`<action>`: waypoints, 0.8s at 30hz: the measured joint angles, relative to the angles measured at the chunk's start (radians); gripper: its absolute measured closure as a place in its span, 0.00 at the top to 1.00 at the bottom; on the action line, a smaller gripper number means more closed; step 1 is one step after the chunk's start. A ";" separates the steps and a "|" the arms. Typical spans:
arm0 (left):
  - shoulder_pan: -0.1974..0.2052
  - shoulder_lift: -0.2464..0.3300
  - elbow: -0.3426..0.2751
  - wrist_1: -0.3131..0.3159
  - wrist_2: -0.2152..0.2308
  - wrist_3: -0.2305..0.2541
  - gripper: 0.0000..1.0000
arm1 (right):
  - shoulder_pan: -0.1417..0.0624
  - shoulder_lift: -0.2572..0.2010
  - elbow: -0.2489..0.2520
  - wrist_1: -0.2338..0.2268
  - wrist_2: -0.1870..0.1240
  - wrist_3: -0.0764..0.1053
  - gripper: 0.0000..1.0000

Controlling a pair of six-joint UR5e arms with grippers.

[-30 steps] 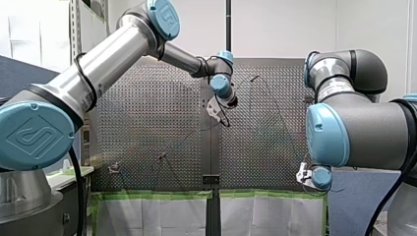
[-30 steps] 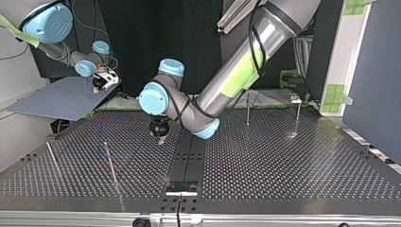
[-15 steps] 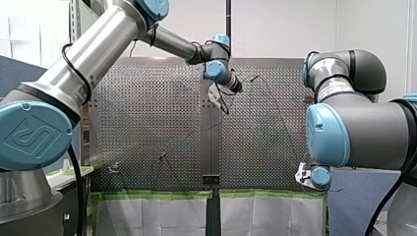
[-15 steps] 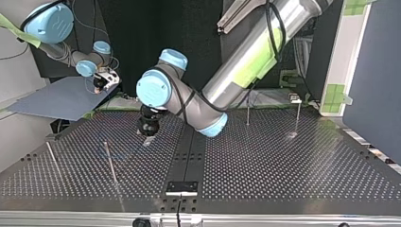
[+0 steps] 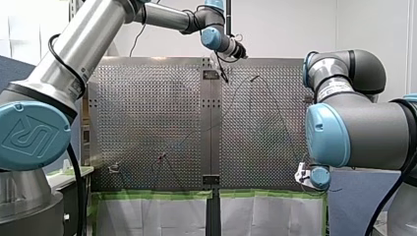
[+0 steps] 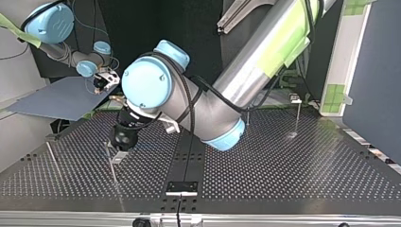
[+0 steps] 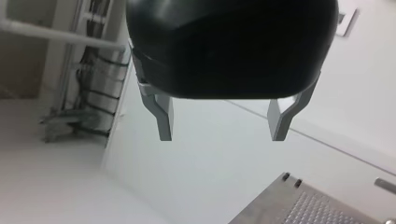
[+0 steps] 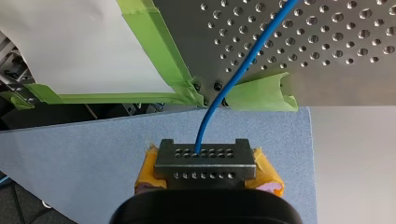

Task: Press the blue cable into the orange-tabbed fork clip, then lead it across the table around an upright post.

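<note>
**Left arm swinging away, right arm pinching cable**

Since a second ago my left gripper (image 7: 222, 135) is swinging toward the front view's top, its metal fingers spread wide and empty. My right gripper (image 8: 205, 158) is clamping the blue cable (image 8: 224, 88) between yellow pads (image 8: 268, 172). Thin and glossy, the cable is running onto the perforated table (image 8: 327, 46), and farther across it is becoming too faint to trace. A joint cap (image 5: 29, 135) is showing an embossed logo, unreadable.

My left gripper (image 6: 118, 156) hangs beside a post (image 6: 113, 173) at the top view's left. My right gripper (image 6: 105, 81) lies beyond the table (image 6: 283, 165).
</note>
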 joint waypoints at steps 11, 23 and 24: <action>-0.016 -0.085 0.009 -0.044 0.076 0.107 1.00 | 0.001 0.000 0.000 0.006 0.000 0.000 0.00; -0.014 -0.113 0.009 -0.091 0.002 0.221 1.00 | 0.002 0.000 -0.001 0.008 0.000 0.000 0.00; -0.014 -0.113 0.010 -0.093 -0.004 0.230 1.00 | 0.002 0.000 -0.001 0.008 0.000 0.000 0.00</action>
